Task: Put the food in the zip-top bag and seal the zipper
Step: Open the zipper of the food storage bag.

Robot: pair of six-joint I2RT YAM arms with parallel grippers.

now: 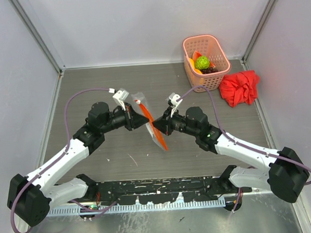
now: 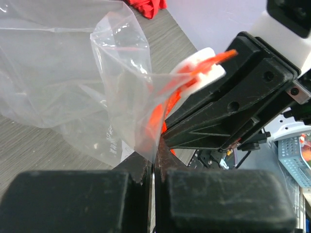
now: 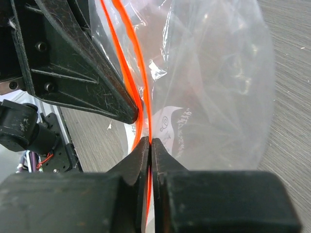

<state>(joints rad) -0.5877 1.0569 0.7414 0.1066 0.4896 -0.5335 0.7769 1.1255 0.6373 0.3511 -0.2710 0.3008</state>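
The clear zip-top bag (image 1: 149, 122) hangs between my two grippers above the table's middle; it is empty. Its orange-red zipper (image 1: 157, 133) runs down its mouth edge. My left gripper (image 1: 143, 118) is shut on one side of the bag's mouth, and the bag (image 2: 73, 82) fills its wrist view. My right gripper (image 1: 157, 127) is shut on the other side, pinching the zipper strip (image 3: 146, 104). The two zipper lips stand slightly apart. The food lies in the pink basket: a lime-green ball (image 1: 201, 62), an orange piece (image 1: 196, 56), a yellow piece (image 1: 196, 69) and dark grapes (image 1: 210, 69).
The pink lattice basket (image 1: 223, 70) stands at the back right corner. A red cloth (image 1: 239, 87) lies beside it on the right. Grey walls close the back and both sides. A black rail with the arm bases runs along the near edge.
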